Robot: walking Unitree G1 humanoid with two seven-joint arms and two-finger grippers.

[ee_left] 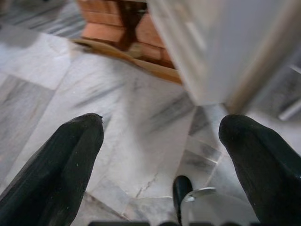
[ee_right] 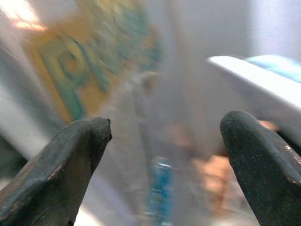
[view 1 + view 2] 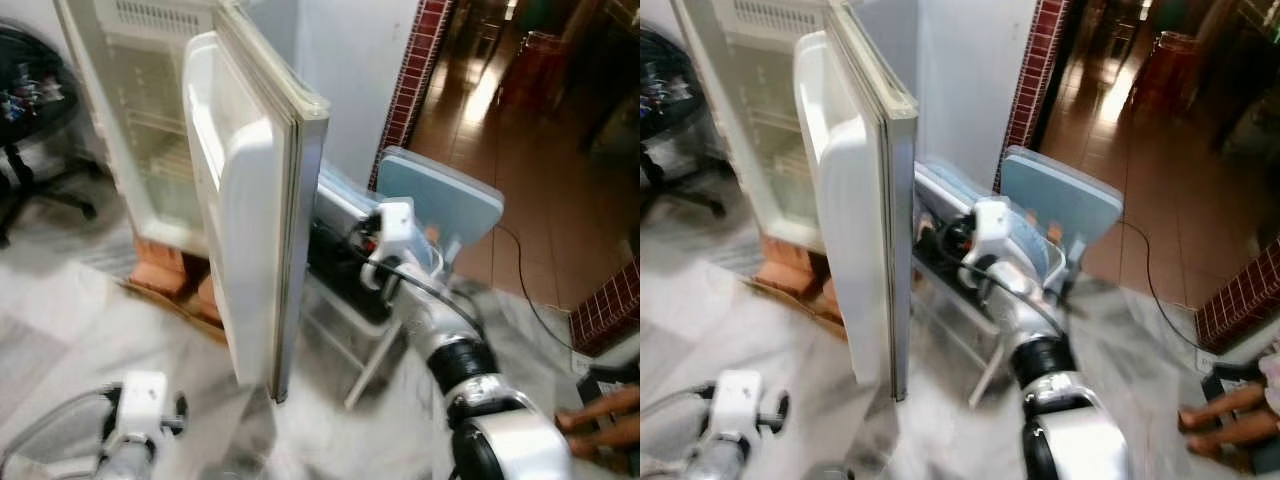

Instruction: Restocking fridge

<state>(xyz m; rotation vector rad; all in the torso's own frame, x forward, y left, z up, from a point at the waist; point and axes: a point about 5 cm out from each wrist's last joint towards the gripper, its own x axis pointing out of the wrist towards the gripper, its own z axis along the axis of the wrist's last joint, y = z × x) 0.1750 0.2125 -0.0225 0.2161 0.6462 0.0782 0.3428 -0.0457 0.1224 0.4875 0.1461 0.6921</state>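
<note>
- The step looks like closing the fridge: the right tool [image 2: 164, 155], fingers spread and empty, reaches behind the open fridge door [image 3: 250, 200] near blurred items, perhaps cans, by the blue chair [image 3: 440, 195].
- Next: push the door shut.
- The fridge [image 3: 150, 150] shelves look bare.
- The left tool [image 1: 160, 155] hangs released above the floor.

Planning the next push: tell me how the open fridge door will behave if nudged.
The fridge door is hinged and ajar, so it would probably swing rather than slide. It looks rigid and smooth, so a tool may slip. The fridge sits on bricks, so hard shoves might rock it.
</note>
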